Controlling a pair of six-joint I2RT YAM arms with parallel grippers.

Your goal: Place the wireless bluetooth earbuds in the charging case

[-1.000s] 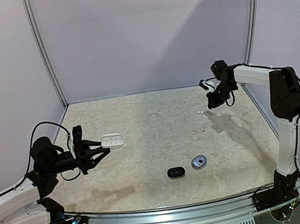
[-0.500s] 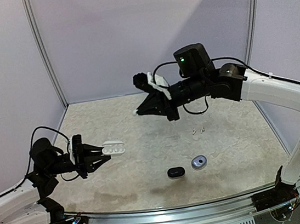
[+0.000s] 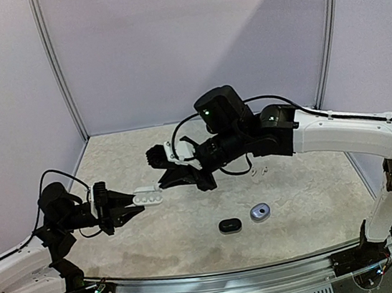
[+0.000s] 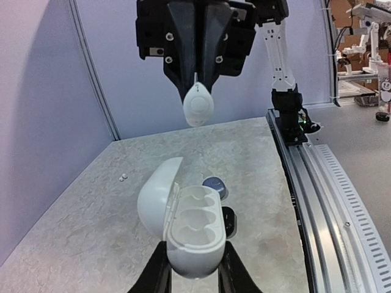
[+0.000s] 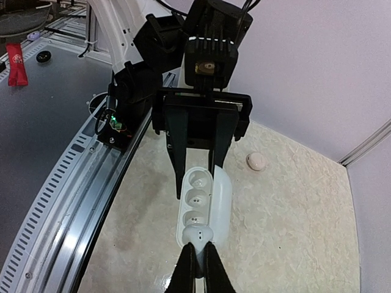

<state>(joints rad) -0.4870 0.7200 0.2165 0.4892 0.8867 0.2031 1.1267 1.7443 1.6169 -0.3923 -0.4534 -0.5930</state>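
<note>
right gripper [image 3: 161,186] is pinched shut on a small white teardrop-shaped earbud [image 4: 198,107], narrow end up in the grip, rounded end down. It hangs just over the open white plastic charging case [image 4: 190,244]; can't tell whether earbud and case touch. left gripper [image 3: 137,200] is clamped on the case's lower shell from both sides, holding it in the air above the beige marbled tabletop [image 3: 315,174]. The lid [image 4: 156,192] is flipped open to the side; four moulded pockets [image 4: 194,217] are in view in the lower shell. In the right wrist view the earbud sits over the pocket at the end of the case nearest that camera. On the table: a black oval case [image 3: 229,225] and a blue-grey oval case [image 3: 260,212] side by side near the front, two tiny grey earbuds [image 3: 259,171] further back, well apart from both grippers.
</note>
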